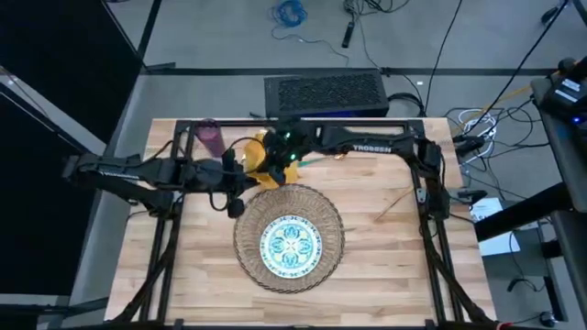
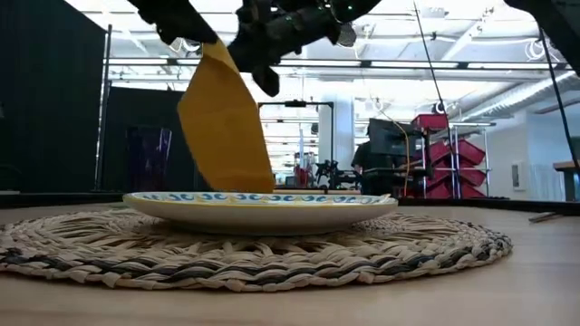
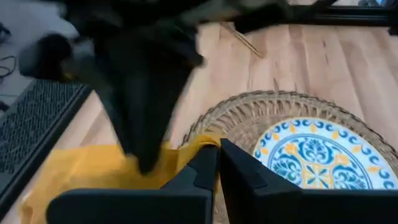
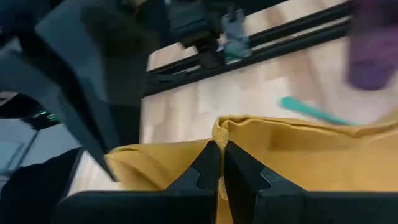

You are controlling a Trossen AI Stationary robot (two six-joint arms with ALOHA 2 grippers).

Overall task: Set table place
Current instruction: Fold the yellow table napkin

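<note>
Bench (image 1: 394, 266) of light butcher-block wood, framed by black rails, carries everything here. Starting at the left in the high view, the left arm reaches in from the bench's left edge, and its hand (image 1: 240, 176) sits just beyond the far-left rim of the placemat; its own wrist view shows the two dark fingers (image 3: 200, 172) pressed together with an edge of the mustard napkin (image 3: 87, 169) pinched between them. Behind that arm, near the far left corner, a small purple cup (image 1: 210, 137) stands upright; whether anything is in it cannot be told. Next comes the napkin itself, lifted off the wood and hanging as a folded yellow sheet (image 2: 225, 122) in the low view. The right hand (image 1: 279, 158) meets it from the far side, fingers (image 4: 209, 167) likewise closed on the cloth's folded edge. A teal-handled piece of cutlery (image 4: 311, 112) lies on the wood behind the napkin. Toward the middle, the round woven placemat (image 1: 249, 260) holds the teal-patterned white plate (image 1: 290, 244), centred on it, nothing on the plate.
</note>
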